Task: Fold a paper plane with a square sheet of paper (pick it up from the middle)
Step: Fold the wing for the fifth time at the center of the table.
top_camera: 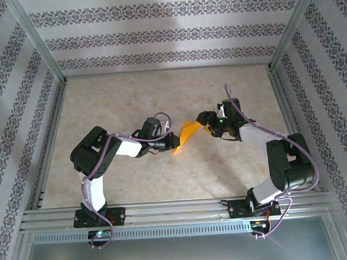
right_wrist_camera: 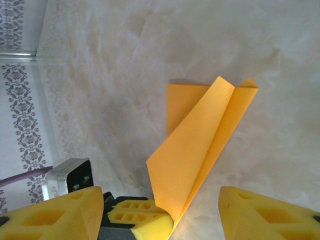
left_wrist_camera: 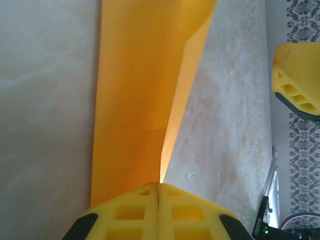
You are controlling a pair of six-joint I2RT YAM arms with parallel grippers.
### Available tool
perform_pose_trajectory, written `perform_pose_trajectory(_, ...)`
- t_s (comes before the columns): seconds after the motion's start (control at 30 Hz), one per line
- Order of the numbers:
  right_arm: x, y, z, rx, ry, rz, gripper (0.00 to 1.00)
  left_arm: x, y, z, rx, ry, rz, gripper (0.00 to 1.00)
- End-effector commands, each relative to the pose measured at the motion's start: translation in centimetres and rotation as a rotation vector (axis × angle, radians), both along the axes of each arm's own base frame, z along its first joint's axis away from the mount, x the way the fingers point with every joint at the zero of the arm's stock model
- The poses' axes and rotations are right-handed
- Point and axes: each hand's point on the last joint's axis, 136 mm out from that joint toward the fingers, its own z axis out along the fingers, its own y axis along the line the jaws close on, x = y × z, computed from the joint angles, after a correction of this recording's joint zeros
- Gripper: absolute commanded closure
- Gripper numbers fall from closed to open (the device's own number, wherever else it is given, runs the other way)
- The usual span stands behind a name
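Folding is midway: my left gripper (left_wrist_camera: 158, 187) is clamped on the creased orange sheet (left_wrist_camera: 135, 100). My right gripper (top_camera: 204, 127), jaws apart just beside it, should next pinch the loose flap.

Orange paper (left_wrist_camera: 135, 100) clamped between the left fingers (left_wrist_camera: 145, 197): thin, matt, sharply creased. Fingers are matt yellow moulded plastic with ribbed cut-outs, same on the right fingers (right_wrist_camera: 55, 212). Table (left_wrist_camera: 40, 100) beyond the fingertips: smooth, marbled beige, faint sheen.

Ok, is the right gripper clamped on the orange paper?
No, the right gripper is open, its fingers apart either side of the paper.
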Motion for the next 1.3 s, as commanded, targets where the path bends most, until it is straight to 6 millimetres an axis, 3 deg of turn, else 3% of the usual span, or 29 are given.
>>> perform_pose_trajectory(0.0,-0.1,1.2,0.0,0.022,-0.066,0.086,0.39,1.0,-0.1,1.1,-0.095,0.033,0.057,1.0)
perform_pose_trajectory(0.27,-0.5,3.4,-1.4,0.028,-0.078,0.191,0.42,1.2,0.1,0.8,-0.131,0.086,0.107,1.0)
perform_pose_trajectory(0.6,-0.8,6.7,-2.7,0.046,-0.112,0.325,0.49,1.2,1.2,-1.1,-0.114,0.165,0.171,1.0)
perform_pose_trajectory(1.27,-0.6,9.4,-2.7,0.083,-0.2,0.467,0.54,1.5,1.9,-1.6,-0.147,0.201,0.219,1.0)
